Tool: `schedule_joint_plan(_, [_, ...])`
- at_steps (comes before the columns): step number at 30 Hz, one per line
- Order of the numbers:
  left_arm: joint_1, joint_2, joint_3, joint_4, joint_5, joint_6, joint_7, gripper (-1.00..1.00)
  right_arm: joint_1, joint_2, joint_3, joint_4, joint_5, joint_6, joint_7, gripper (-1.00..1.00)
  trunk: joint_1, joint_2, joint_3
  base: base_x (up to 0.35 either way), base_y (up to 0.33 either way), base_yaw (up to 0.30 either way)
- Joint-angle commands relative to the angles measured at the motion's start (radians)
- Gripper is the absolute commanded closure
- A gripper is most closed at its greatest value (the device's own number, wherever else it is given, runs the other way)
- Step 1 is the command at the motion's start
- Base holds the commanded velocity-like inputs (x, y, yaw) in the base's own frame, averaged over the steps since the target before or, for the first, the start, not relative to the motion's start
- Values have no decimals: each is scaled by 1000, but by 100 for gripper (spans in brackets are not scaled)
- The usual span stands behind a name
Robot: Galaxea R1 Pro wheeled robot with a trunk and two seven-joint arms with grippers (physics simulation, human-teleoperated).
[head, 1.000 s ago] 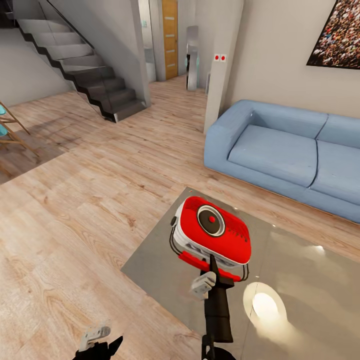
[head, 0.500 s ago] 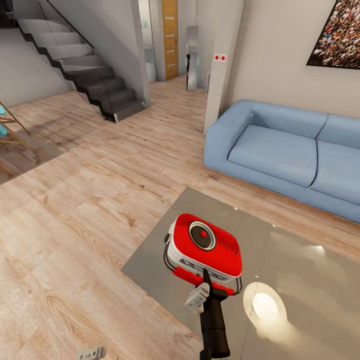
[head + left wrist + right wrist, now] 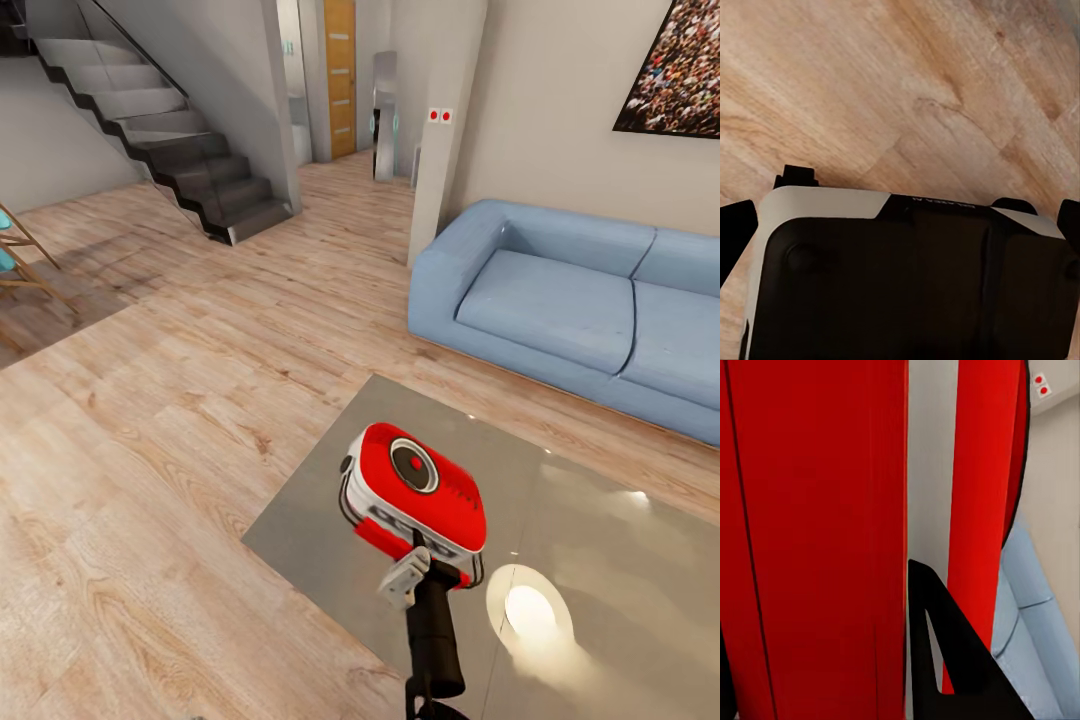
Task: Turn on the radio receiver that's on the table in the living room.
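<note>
Light wood floor [image 3: 150,450] lies at the left. The red radio receiver [image 3: 420,490] sits tilted near the glossy grey worktop's [image 3: 600,560] near-left corner, the right tool [image 3: 415,560] at its near edge; whether it grips, I cannot tell. A blue sofa [image 3: 560,310] stands beyond.

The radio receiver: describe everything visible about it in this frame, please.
The radio receiver is a small bright red rounded box with a white and silver side band and a round dark dial showing a red centre. It looks like glossy plastic. It sits tilted near the corner of the glossy grey table. The right gripper meets its near edge, one black finger against the red casing; whether it grips or only presses cannot be told. In the right wrist view, red panels sit close to the lens.
</note>
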Motion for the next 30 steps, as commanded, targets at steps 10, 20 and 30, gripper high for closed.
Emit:
schedule_joint_plan(10, [0,-1,0,2,1,0,-1,-100,0,83,-445,53,828,-397,668,100,0,0,0,0,0,0])
schedule_joint_plan(20, [0,22,6,-168,0,98,-170,-100,0,151,-467,161,1044,-496,675,100,0,0,0,0,0,0])
schedule_joint_plan(30, [0,40,28,-493,10,352,-185,-100,0,153,-488,165,1220,-515,634,100,0,0,0,0,0,0])
